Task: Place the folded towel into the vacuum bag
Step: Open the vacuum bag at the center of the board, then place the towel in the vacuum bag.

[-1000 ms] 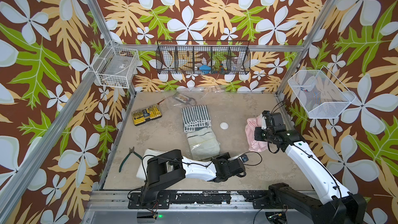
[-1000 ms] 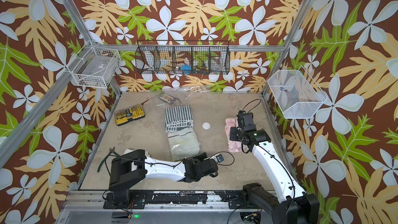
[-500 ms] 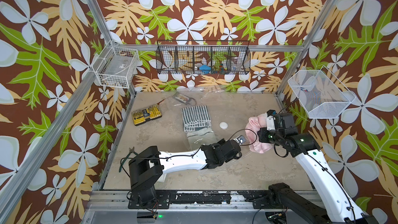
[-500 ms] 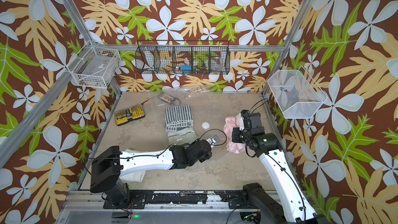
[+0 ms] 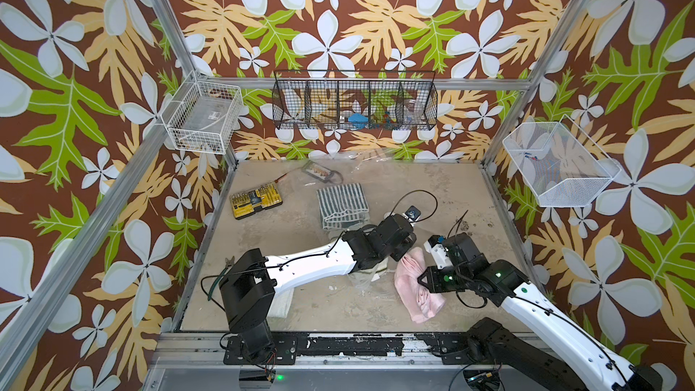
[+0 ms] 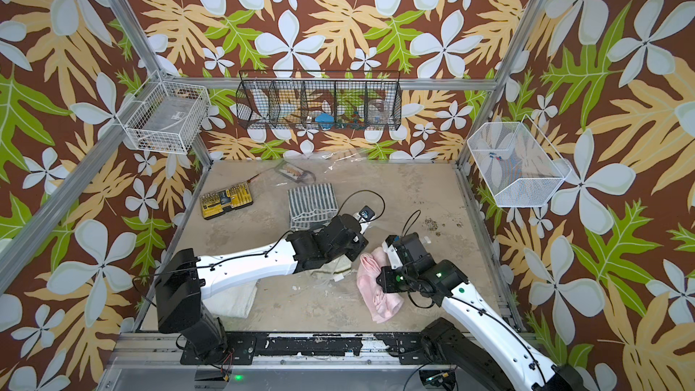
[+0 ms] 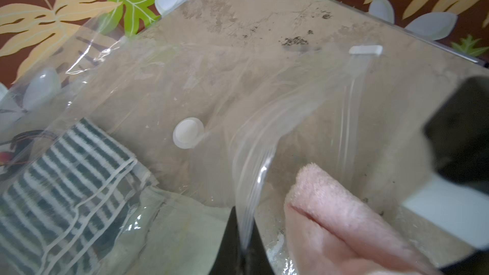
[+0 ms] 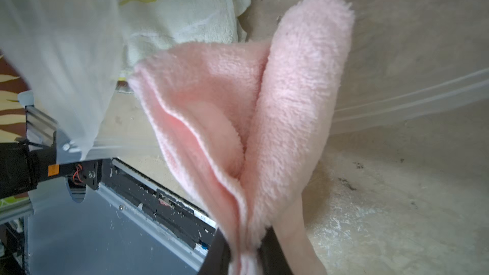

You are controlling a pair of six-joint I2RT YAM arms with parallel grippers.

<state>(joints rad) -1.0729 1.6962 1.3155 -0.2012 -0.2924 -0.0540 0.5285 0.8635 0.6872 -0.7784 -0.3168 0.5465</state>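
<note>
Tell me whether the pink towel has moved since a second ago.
Yes: the pink towel has shifted toward the front rail, away from the black wire basket.

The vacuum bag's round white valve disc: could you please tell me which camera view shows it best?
The left wrist view: the valve disc sits large and uncovered on the clear vacuum bag. In both top views I cannot make it out near the left arm. The right wrist view shows the pink towel, not the disc.

Left gripper [image 7: 242,244] and right gripper [image 8: 246,257] both clamped — arms angled inward.
</note>
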